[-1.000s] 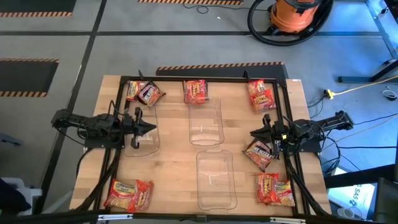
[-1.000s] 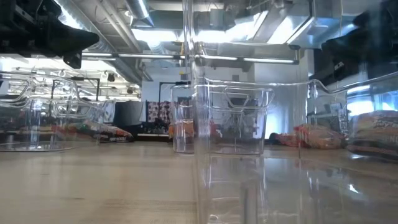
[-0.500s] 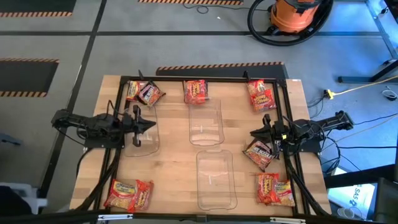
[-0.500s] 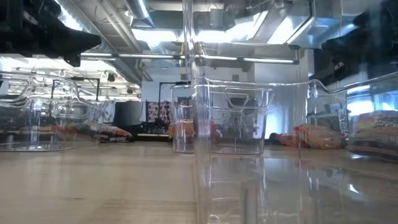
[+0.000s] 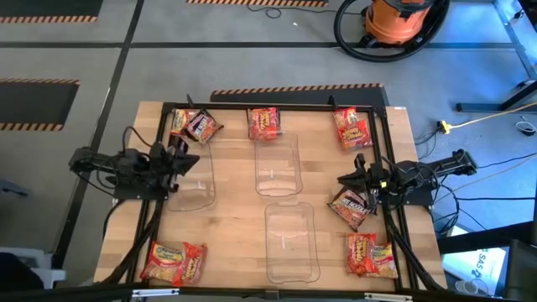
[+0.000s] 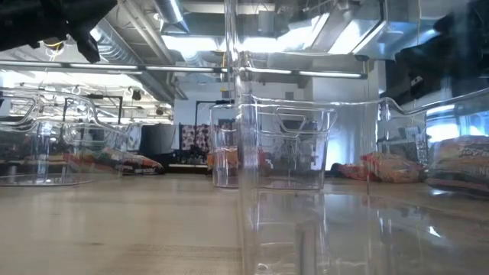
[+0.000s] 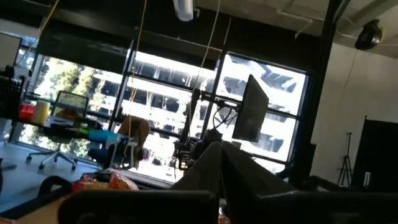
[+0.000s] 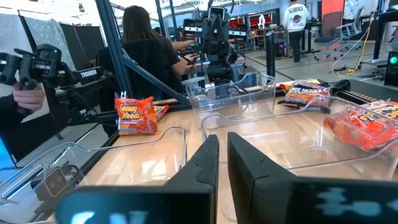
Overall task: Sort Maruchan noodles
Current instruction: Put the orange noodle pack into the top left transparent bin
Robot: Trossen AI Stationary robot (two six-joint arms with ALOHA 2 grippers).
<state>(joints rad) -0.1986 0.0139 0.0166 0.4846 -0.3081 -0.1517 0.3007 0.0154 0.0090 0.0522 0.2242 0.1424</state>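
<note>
Maruchan noodles packets lie flat in small groups around the table's edge: far left [image 5: 193, 126], far centre [image 5: 263, 122], far right [image 5: 352, 127], right middle [image 5: 351, 207], near right [image 5: 370, 254] and near left [image 5: 174, 262]. My left gripper [image 5: 188, 162] [image 7: 221, 150] is shut and empty, tipped upward over the left clear bin [image 5: 191, 180]. My right gripper [image 5: 342, 179] [image 8: 222, 146] hangs level at the table's right side, shut and empty, just beside the right-middle packets. In the right wrist view an orange-red packet [image 8: 135, 115] and a dark one [image 8: 309, 93] show across the table.
Two more clear bins stand along the table's middle, one far [image 5: 277, 164] and one near [image 5: 292, 243]; the near one fills the low view [image 6: 244, 153]. A black frame [image 5: 277, 107] edges the table. People stand beyond the left side [image 8: 146, 50].
My left gripper has tipped its fingers upward and risen a little, drawing back toward the table's left edge; it stays shut. No packet has moved.
</note>
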